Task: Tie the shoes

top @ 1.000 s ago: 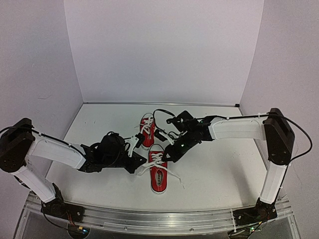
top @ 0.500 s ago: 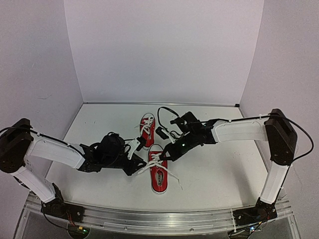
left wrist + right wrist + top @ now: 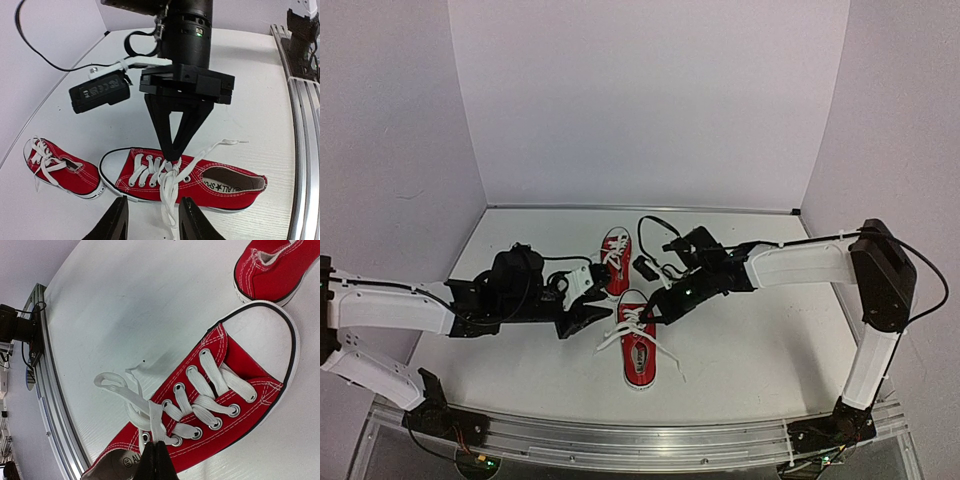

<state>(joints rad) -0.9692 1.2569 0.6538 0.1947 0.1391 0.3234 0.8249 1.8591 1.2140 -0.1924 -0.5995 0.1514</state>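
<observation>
— Where did we find the pair?

— We saw both lying on the white tabletop (image 3: 760,350), in line between the arms. The nearer red canvas low-top sneaker (image 3: 638,355) lay on its sole with its white rubber toe cap pointing toward the back wall. The farther red canvas sneaker (image 3: 614,250) sat just beyond it, heel just beside that toe cap. We could not tell whether they touched.

— And the right claw (image 3: 655,314)?

— We found its black fingers pressed together into one point over the nearer shoe's tongue, pinching the white flat laces (image 3: 131,396) where they cross near the top eyelets. The right wrist view showed a strand running straight into the tips (image 3: 156,460). One loose end trailed onto the table on the shoe's right side.

— And the left claw (image 3: 152,225)?

— We saw it low beside the shoe's left flank, fingers (image 3: 116,222) spread apart. A lace end hung in the gap between them, and neither finger clearly gripped it. From above, that claw (image 3: 578,322) sat just left of the shoe.
</observation>
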